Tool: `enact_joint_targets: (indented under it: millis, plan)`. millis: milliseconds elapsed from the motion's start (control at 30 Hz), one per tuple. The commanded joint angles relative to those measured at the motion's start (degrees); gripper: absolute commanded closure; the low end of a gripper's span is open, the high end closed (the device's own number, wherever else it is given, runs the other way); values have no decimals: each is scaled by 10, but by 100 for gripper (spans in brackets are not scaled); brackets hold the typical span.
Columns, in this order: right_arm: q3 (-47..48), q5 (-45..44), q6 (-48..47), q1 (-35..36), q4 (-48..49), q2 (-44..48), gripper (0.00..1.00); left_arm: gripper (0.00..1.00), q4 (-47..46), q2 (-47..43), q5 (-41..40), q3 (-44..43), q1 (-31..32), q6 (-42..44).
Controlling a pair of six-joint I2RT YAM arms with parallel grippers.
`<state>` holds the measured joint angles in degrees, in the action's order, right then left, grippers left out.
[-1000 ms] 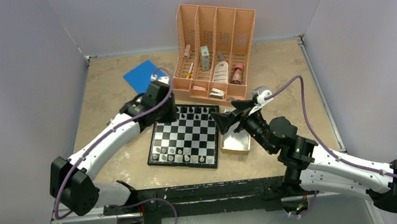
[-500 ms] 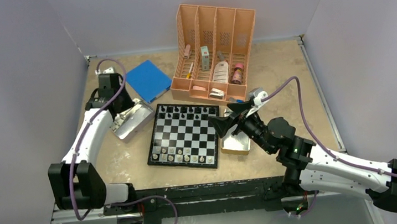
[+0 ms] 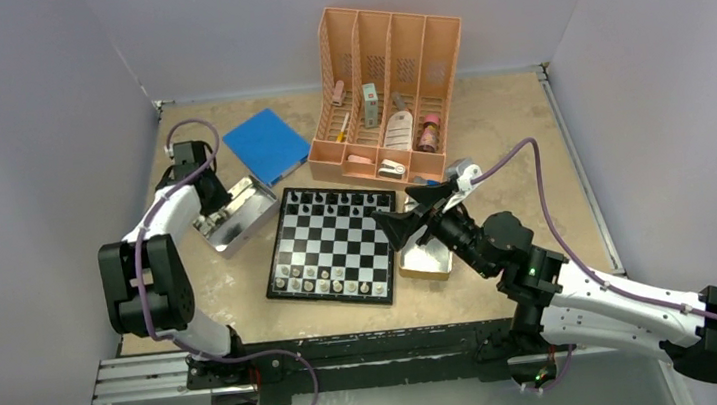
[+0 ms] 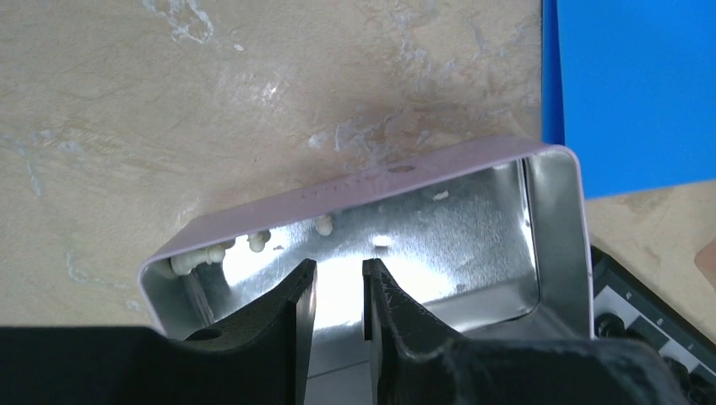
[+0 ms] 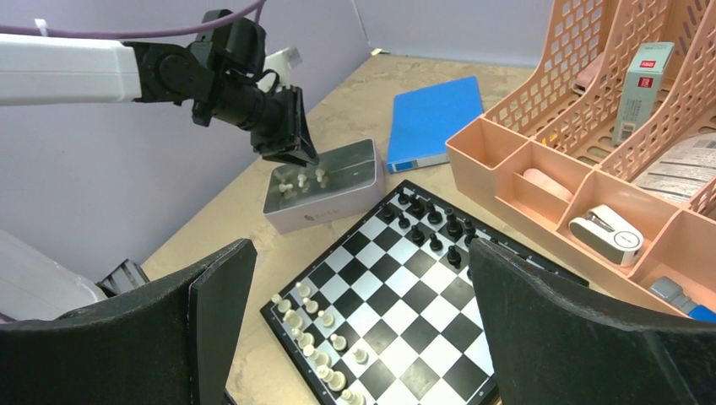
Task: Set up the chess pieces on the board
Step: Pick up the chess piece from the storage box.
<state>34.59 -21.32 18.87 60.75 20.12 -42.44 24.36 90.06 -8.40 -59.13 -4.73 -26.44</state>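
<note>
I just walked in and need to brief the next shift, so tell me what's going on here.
Two robot arms are setting up chess. The left pincer, jaws slightly apart with nothing visible between them, hangs over a metal tray holding a few pale pieces, left of the board. The right pincer hovers wide open at the board's right edge, empty. Black pieces stand on the far rows, pale ones on the near rows.

One board [image 3: 334, 245] is counted on the tabletop [image 3: 510, 146], flanked by two metal tins, the left tin [image 3: 235, 215] and the right tin [image 3: 428, 261]. One blue book [image 3: 268, 145] and one peach organizer [image 3: 389, 48] with four upright slots are tallied. Three pale chess pieces [image 5: 302, 180] are made out in the left tin; those on the board are too small to be counted surely.
</note>
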Motion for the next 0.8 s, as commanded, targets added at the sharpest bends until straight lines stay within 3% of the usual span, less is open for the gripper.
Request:
enact_joint_targets:
  millis: [0, 600, 767]
  plan:
    - [5, 8, 3, 1, 40, 1, 1, 74, -53, 22, -14, -1, -7, -14]
    - [-2, -3, 2, 1, 32, 23, 1, 75, -74, 101, -32, 2, -11, -31]
    - [-7, -6, 3, 1, 31, 28, 1, 80, -77, 109, -28, 2, -11, -33]
